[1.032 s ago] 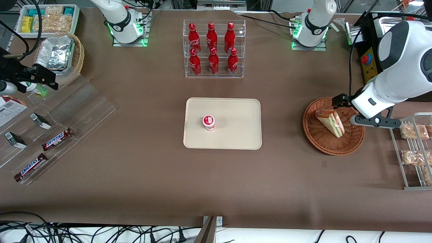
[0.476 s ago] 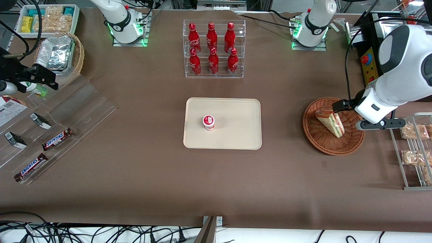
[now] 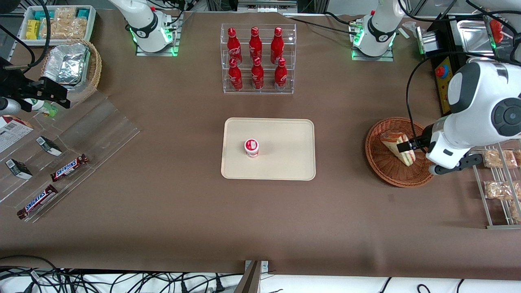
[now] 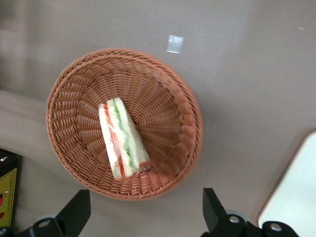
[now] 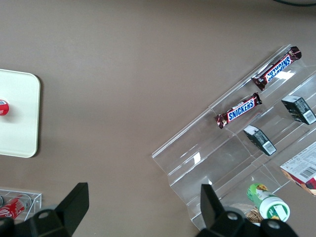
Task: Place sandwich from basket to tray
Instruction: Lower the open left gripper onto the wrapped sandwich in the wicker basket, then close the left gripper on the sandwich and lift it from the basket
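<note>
The left gripper [image 4: 143, 215], fingers spread wide and empty, has swung down over the round reddish-brown wicker basket [image 3: 382, 169] at the front view's right. The wrapped triangular sandwich [image 3: 397, 147] lies inside, ungrasped.

A brown-covered table [image 3: 171, 211] fills the scene under even overhead light; black cables [image 3: 81, 280] trail along its edge at 6 o'clock, over a white surface.
</note>
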### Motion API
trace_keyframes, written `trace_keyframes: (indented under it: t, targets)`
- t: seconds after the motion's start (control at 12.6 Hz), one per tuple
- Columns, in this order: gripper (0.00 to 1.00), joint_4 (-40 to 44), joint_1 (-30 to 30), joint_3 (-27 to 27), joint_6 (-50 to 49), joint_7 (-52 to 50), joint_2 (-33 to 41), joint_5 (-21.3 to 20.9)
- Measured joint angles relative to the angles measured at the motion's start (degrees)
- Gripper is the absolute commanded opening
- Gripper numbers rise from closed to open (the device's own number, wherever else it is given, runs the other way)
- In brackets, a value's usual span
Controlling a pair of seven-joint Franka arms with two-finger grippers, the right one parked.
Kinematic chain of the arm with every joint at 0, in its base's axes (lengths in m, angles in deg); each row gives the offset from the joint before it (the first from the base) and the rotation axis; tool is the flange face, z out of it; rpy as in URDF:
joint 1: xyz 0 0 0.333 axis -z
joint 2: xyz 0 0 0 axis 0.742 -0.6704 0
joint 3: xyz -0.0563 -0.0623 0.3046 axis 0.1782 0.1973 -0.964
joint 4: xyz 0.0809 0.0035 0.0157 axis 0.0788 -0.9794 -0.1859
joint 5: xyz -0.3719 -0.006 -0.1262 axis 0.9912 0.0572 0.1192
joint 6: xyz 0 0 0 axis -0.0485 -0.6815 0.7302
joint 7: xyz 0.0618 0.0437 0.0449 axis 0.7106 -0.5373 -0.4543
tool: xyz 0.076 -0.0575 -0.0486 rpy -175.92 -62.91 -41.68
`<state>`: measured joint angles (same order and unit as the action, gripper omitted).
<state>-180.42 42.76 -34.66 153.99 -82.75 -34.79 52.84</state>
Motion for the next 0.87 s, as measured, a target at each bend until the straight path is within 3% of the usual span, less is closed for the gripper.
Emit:
trace_keyframes:
  t: [0.63,0.87]
  targets:
    - [1.00,-21.1,-3.0,-0.1,24.2,-14.9,0.8,-5.6]
    - [1.00,-25.1,-3.2,0.0,26.0,-25.1,2.0,-11.8]
